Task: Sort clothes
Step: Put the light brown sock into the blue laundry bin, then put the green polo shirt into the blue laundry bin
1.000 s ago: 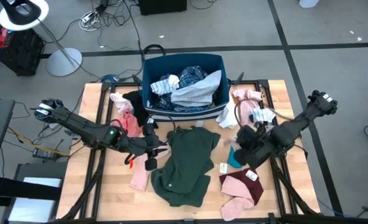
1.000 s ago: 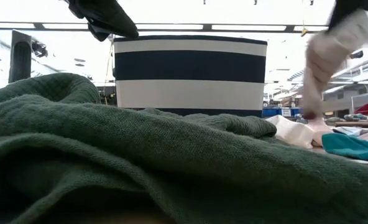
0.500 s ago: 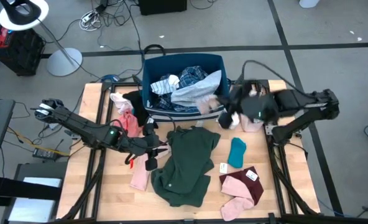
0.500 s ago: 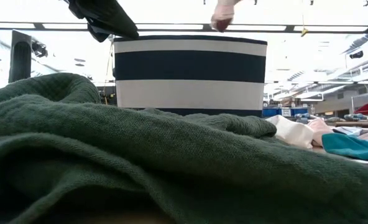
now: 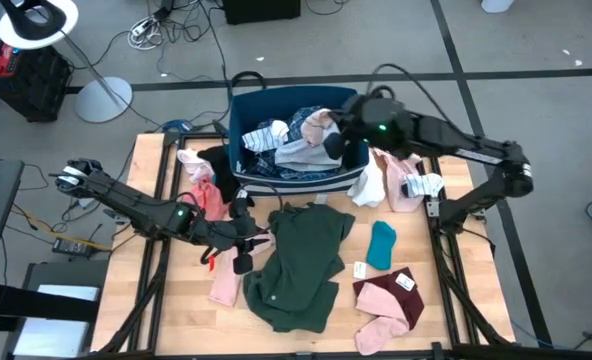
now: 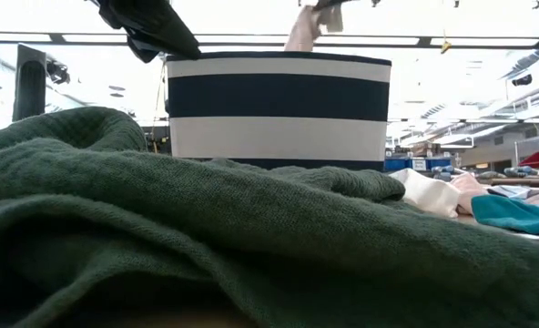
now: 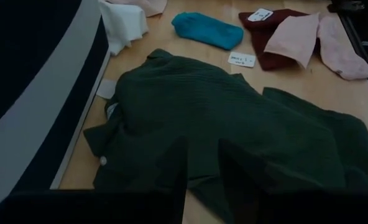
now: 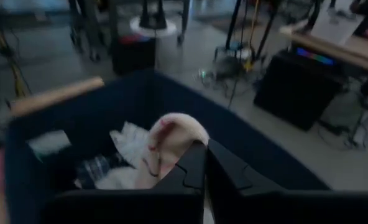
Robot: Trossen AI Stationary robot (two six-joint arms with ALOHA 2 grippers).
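My right gripper [image 5: 334, 128] hangs over the dark blue bin with white stripes [image 5: 238, 130], shut on a pale pink piece [image 5: 319, 124]. The bin holds a blue-white plaid shirt [image 5: 306, 122] and a pale grey garment [image 5: 311, 152]. The dark green top [image 5: 306, 262] lies spread on the table's middle, in front of the bin. My left gripper [image 5: 259, 232] hovers open at the top's left edge, above it; in the left wrist view its fingers [image 7: 171, 180] stand apart over the green cloth [image 7: 234, 112]. My right gripper pinches a bunched part of the pale pink piece [image 8: 174, 140] between its two fingers, which slant down toward the bin's inside. The piece hangs below the fingers [image 6: 301, 32]. Its lower end dips behind the bin's rim, so I cannot tell whether it touches the clothes inside.
A teal piece [image 5: 380, 244], a white tag [image 5: 360, 269] and maroon and pink items [image 5: 388, 302] lie at the right front. White and pink pieces [image 5: 388, 182] lie right of the bin, pink ones [image 5: 204, 192] at the left. The striped bin wall [image 6: 279, 109] stands behind the green top.
My right gripper has risen from the table's right side and swung toward the far edge and the left, tipping up as it went. It now stands over the bin. The pale pink piece went with it, lifted clear of the table.
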